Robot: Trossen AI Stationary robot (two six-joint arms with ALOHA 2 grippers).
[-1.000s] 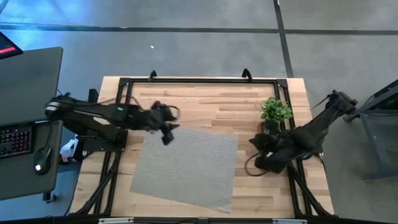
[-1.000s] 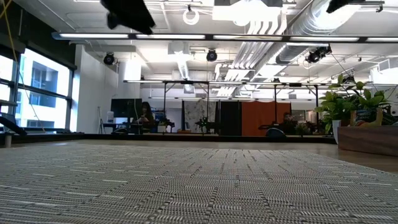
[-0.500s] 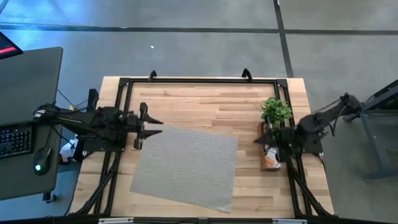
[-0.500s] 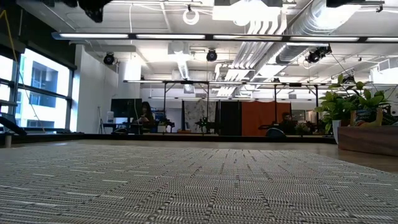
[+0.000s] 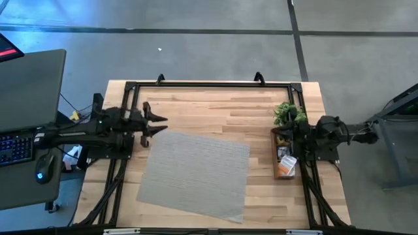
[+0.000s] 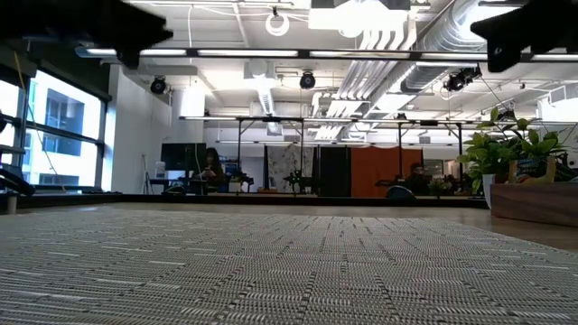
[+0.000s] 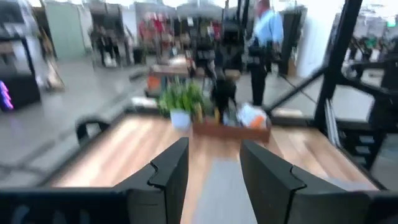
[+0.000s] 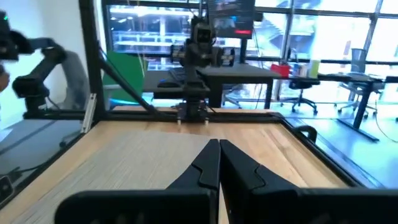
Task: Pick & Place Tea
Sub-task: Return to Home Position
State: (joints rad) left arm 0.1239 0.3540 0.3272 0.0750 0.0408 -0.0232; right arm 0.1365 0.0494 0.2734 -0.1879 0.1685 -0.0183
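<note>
The tea sachets (image 5: 285,167), orange and white, lie in the narrow wooden tray (image 5: 277,147) at the table's right edge. In the left wrist view the sachets (image 7: 252,117) and the tray (image 7: 231,130) appear far off. My left gripper (image 5: 157,125) hovers level at the table's left side, beside the grey mat (image 5: 196,173). It is open (image 7: 214,169) with nothing between its fingers. My right gripper (image 5: 282,134) hovers level over the tray's far end. It is shut (image 8: 217,163) and holds nothing.
A small potted plant (image 5: 289,115) stands just beyond the tray's far end. The grey mat covers the table's middle and near part. A black frame (image 5: 209,85) runs around the table. A desk with a keyboard (image 5: 16,147) stands off the left edge.
Both arms have drawn back to their own sides and tipped up from pointing down to level. My left gripper has gone from the mat's far left corner toward the left edge. My right gripper has moved toward the tray's far end, uncovering the tea.
</note>
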